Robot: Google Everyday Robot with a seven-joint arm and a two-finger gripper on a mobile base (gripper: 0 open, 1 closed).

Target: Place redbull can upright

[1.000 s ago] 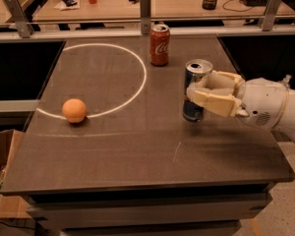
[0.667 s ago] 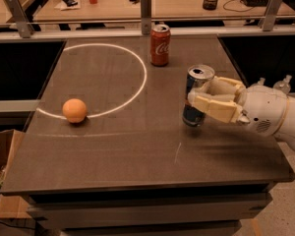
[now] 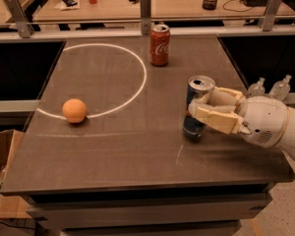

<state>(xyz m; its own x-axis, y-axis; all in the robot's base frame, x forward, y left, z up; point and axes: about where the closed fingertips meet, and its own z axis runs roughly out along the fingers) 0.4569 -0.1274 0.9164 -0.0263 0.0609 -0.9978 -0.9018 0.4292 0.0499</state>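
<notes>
The redbull can (image 3: 192,126) stands nearly upright, leaning a touch, its base on the right part of the dark table (image 3: 113,156), silver top facing up. The gripper (image 3: 197,105) reaches in from the right and is clamped around the can's middle, one finger in front and one behind. A red cola can (image 3: 160,44) stands farther back, and an orange (image 3: 74,110) lies well to the left, on a white painted ring (image 3: 143,75).

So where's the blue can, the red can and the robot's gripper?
blue can (image 3: 201,84): camera view, its shiny top.
red can (image 3: 160,46): camera view, middle of its side.
gripper (image 3: 199,105): camera view, between its fingers, clasping the blue can.
</notes>
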